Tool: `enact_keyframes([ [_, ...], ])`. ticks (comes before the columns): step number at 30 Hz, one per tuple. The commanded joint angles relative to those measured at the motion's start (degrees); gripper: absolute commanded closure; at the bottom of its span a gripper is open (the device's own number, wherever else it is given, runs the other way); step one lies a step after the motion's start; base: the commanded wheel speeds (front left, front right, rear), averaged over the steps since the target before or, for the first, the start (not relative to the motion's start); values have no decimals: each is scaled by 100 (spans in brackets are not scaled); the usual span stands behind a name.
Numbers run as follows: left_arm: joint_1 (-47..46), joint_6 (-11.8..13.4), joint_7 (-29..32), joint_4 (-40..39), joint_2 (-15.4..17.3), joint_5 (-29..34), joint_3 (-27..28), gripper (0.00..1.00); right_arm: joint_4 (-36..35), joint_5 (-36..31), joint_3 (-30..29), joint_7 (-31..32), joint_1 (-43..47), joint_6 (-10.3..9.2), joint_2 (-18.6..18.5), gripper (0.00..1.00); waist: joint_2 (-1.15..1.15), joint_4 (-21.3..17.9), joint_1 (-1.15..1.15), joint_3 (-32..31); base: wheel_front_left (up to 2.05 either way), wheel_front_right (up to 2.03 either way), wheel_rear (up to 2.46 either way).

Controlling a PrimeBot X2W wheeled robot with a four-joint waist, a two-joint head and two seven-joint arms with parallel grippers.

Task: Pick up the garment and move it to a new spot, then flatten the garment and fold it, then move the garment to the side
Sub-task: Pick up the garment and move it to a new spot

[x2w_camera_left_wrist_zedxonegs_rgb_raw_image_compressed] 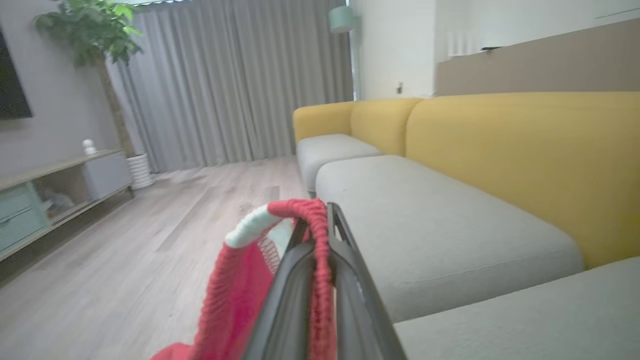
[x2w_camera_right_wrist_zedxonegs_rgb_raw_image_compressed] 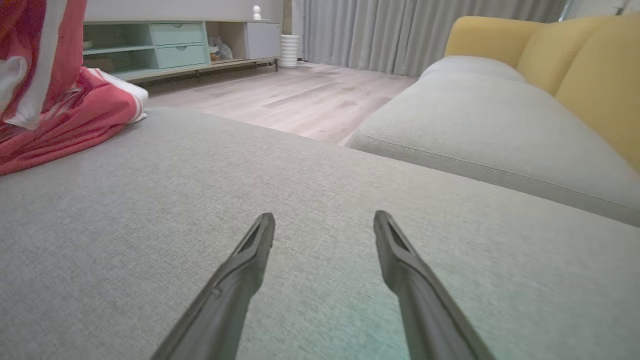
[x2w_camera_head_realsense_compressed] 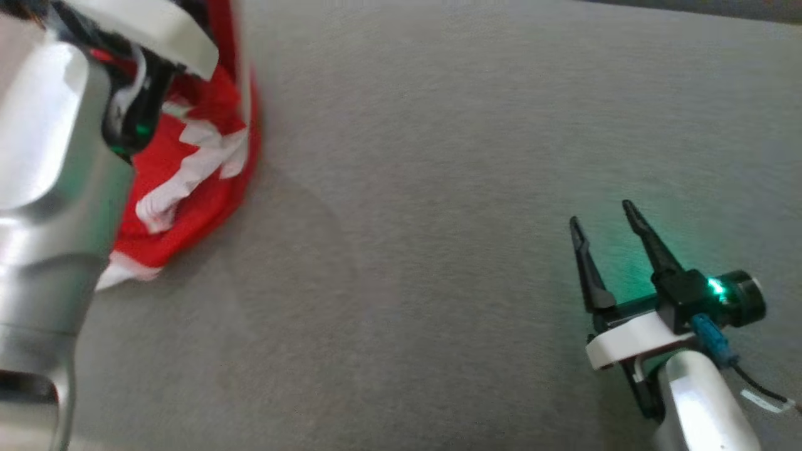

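Red mesh with white trim, that's the garment, and the left gripper is clamped tight on a bunched edge of it, with the fabric looped over the top and pinched between the two dark fingers. Most of the cloth hangs below that gripper, and the bottom part sits in a heap on the grey sofa cushion underneath.

So I'd say this is the very first step: pick it up and carry it to a new spot. The lift looks only partway done, since that heap rests on the seat.

The right gripper is spread wide with nothing in it. It's hovering low over bare cushion, well apart from the garment, which is off to its left.

Next move, my guess: raise the left arm until the tail clears the seat, then swing it toward the open stretch ahead of the right gripper. With just one pinch point it'll probably dangle and twist, so flattening likely needs both grippers.
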Motion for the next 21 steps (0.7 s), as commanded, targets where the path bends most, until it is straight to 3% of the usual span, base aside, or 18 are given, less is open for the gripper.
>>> enact_keyframes([
  [1, -408, 9, 147, -370, 352, -77, 105, 100, -112, 91, 172, -13, -150, -4, 88, 0, 0, -792, 0, -478, 0, 0, 0],
  [7, -772, 9, 681, -1039, 520, -188, -103, 100, -147, 475, 407, -13, -158, -4, 185, 0, 0, -2016, 0, -712, 0, 0, 0],
  [12, -1020, 9, 890, -1244, 420, -193, -313, 100, -255, 1004, 600, -13, -126, -4, 189, 0, 0, -2830, 0, -701, 0, 0, 0],
  [17, -1045, 9, 847, -1240, 179, -399, -443, 100, -320, 1292, 641, -13, -158, -4, 189, 0, 0, -3333, 0, -564, 0, 0, 0],
  [21, -340, 9, 835, -1426, 304, -680, -800, 100, -369, 1510, 703, -13, -185, -4, 190, 0, 0, -3591, 0, -447, 0, 0, 0],
])
